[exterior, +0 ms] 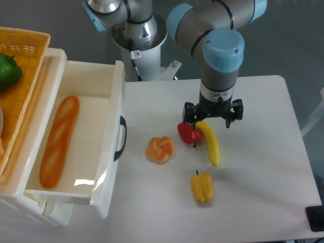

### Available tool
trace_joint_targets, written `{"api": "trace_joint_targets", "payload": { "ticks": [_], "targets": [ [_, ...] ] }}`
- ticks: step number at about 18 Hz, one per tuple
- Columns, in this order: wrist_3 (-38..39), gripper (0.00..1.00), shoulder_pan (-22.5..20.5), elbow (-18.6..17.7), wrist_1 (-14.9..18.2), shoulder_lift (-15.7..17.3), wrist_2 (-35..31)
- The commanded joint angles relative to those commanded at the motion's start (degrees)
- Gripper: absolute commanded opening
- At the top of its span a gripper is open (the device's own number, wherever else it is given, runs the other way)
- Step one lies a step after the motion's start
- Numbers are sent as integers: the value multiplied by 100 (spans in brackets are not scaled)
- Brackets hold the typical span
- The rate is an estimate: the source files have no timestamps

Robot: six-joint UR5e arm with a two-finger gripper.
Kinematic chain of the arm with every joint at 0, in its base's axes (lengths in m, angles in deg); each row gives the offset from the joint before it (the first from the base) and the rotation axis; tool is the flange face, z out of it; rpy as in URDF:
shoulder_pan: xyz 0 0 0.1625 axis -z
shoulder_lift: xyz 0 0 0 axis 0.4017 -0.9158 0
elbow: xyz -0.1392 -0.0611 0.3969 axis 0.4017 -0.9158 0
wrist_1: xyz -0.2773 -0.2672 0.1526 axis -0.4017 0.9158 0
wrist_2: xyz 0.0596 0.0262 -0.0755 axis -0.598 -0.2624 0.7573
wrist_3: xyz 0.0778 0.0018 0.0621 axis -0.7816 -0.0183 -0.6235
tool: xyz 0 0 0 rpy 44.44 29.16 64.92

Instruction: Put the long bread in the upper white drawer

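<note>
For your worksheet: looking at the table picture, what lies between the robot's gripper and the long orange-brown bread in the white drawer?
In the fixed camera view, between the gripper and the long orange-brown bread lie the small round knotted bun and the upper white drawer's front wall with its dark curved handle.

A red pepper [189, 132] lies below the jaws' left side, touching a banana [209, 142] that runs from beneath the jaws toward the near edge. A knotted bun [160, 150] sits left of the jaws, apart from the pepper. A yellow pepper [202, 187] lies nearer the camera. Far left, an orange wicker basket [25, 45] holds a green pepper [9, 72]. The bun, banana, and red and yellow peppers rest on a white table [263, 167].
</note>
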Motion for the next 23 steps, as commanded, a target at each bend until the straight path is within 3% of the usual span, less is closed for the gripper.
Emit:
{"api": "trace_joint_targets", "payload": {
  "ticks": [9, 23],
  "targets": [
    [-194, 100, 18, 105, 79, 35, 79],
    [-194, 100, 62, -18, 0, 0, 62]
  ]
}}
